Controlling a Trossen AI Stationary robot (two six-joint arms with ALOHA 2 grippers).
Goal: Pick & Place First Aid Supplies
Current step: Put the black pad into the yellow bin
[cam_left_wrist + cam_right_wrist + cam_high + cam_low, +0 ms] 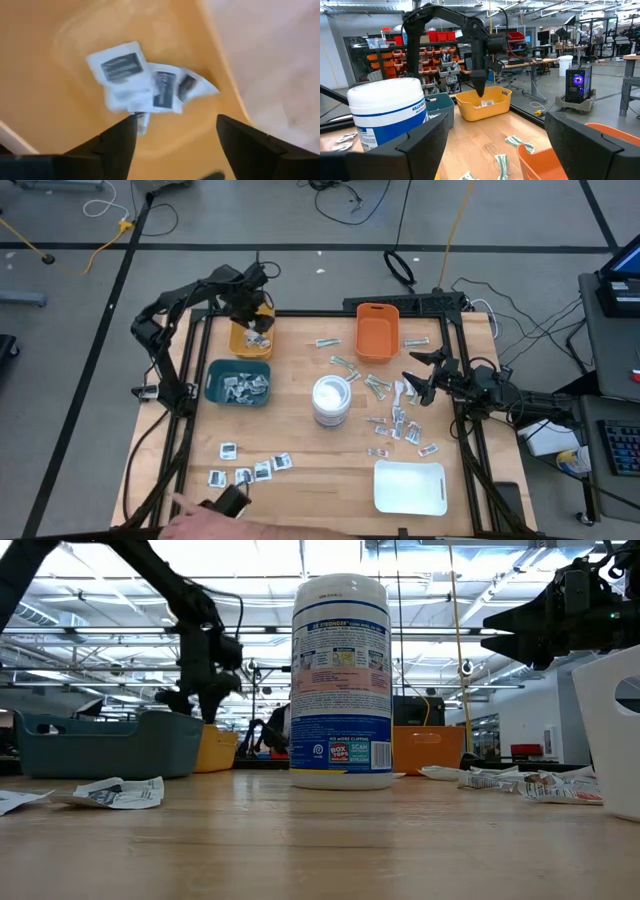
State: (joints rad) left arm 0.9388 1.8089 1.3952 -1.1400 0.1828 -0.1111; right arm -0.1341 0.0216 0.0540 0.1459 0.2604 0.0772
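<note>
Over the yellow bin (250, 338) by table's far-left edge | my left gripper (175, 131) spread, empty | packets (145, 82) on bin floor | my right gripper (418, 373) wide, empty, near right edge

White squares with dark centres (135, 80) lie overlapping in a flat heap on the floor of the yellow bin (240, 340) at the far left, more fill the teal bin (215, 380) beside it, and a loose row (250, 470) lies on the near left tabletop (300, 440). Thin pale-green strips (350, 365) lie scattered right of centre near the orange bin (377, 332). Small white-and-red sachets (400, 425) cluster nearer, on the right.
</note>
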